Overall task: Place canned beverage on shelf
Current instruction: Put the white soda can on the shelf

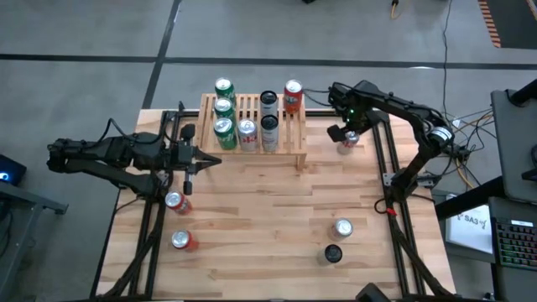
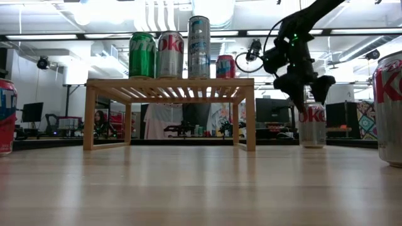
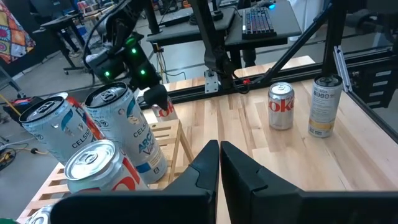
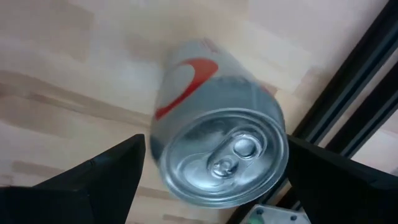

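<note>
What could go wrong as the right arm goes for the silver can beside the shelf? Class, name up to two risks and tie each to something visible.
1. The right gripper hangs open over the silver can, which stands close to the table's black frame rail; a finger could catch the rail or tip the can.
2. The shelf already holds seven cans; the free slats are narrow, so placing another may knock the red can.

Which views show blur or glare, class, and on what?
Right wrist view: the silver can between the open right gripper's fingers looks smeared, its label soft. Low view: ceiling lights glare above the shelf. High view: even light.
</note>
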Available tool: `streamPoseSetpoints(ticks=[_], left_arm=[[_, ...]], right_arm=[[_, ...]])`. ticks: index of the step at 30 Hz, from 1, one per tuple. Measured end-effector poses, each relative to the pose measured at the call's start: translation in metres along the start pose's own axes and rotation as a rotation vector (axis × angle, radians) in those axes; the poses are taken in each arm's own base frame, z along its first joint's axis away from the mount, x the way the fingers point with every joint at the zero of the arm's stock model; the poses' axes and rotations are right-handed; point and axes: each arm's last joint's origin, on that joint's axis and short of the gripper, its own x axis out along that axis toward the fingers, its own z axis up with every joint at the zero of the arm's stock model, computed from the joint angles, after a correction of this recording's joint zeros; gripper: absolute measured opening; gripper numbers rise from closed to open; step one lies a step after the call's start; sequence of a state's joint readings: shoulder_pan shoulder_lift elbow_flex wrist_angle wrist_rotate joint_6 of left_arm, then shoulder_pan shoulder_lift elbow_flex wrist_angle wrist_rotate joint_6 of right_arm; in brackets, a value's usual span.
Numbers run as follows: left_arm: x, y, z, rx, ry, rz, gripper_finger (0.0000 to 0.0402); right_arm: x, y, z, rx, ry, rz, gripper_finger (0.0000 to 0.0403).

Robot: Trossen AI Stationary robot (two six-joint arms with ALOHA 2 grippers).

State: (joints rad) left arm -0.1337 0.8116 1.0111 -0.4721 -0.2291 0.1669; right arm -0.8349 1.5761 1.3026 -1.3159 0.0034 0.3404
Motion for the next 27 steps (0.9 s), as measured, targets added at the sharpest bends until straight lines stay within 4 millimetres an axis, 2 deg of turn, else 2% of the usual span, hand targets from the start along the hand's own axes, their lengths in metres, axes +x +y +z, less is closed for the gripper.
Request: streamPoseSetpoints(ticks=[6, 11, 18, 22, 27], left_arm=[[0.0, 0.0, 0.0, 0.0, 0.0, 0.0, 0.0], [0.0, 0.0, 0.0, 0.0, 0.0, 0.0, 0.0], [0.0, 0.0, 0.0, 0.0, 0.0, 0.0, 0.0], [0.0, 0.0, 0.0, 0.0, 0.001, 0.0, 0.0], [0.003, -0.001, 0.0, 0.001, 0.004, -0.001, 0.0]], right_arm=[[0.016, -0.001, 0.0, 0.0, -0.022, -0.035, 0.0354], [0.019, -0.001, 0.001, 0.0, -0.039, -0.037, 0.0346], [0.018, -0.001, 0.0, 0.0, -0.043, -0.037, 0.0291], [0.013, -0.003, -0.004, 0.0, -0.054, -0.035, 0.0286], [-0.011, -0.008, -0.022, 0.002, -0.129, -0.013, 0.0286]])
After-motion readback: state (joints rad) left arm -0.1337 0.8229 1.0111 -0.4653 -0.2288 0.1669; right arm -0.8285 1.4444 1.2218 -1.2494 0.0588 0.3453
